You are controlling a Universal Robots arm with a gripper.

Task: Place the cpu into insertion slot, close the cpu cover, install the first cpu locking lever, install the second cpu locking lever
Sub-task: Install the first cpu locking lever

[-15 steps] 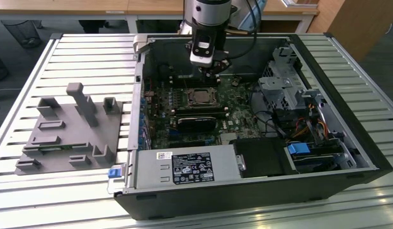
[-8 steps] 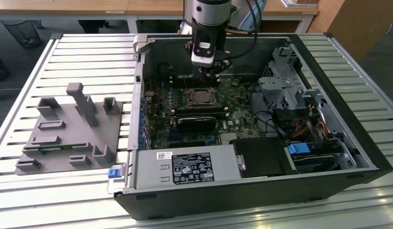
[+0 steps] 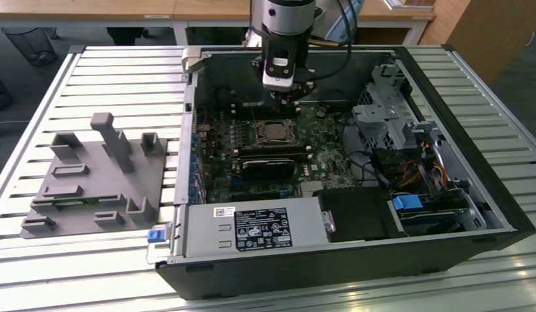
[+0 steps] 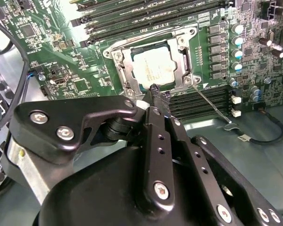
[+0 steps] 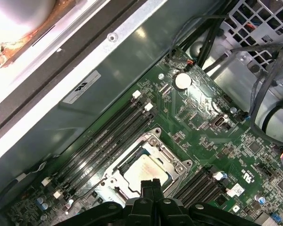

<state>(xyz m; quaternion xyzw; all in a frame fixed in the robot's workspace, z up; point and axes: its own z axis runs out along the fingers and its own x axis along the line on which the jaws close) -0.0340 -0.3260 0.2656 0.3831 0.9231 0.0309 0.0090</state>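
The cpu (image 4: 153, 69) (image 5: 146, 172) lies flat in the insertion slot (image 3: 272, 132) on the green motherboard, silvery-beige face up. The cpu cover (image 4: 185, 56) (image 5: 175, 165), a silver frame, lies down around it. A thin wire locking lever (image 4: 212, 106) (image 5: 87, 194) sticks out from one socket corner over the memory slots. My gripper (image 4: 155, 90) (image 5: 150, 183) (image 3: 287, 101) hangs just above the socket's edge, shut, with nothing between its black fingers. In the exterior view it sits slightly behind the socket inside the case.
Long black memory slots (image 5: 101, 141) flank the socket. A black heatsink block (image 3: 268, 166) sits in front of it, the power supply (image 3: 250, 229) nearer still. A drive cage (image 3: 389, 114) and cables (image 3: 411, 172) fill the exterior view's right. A grey fixture (image 3: 94, 175) stands outside the case.
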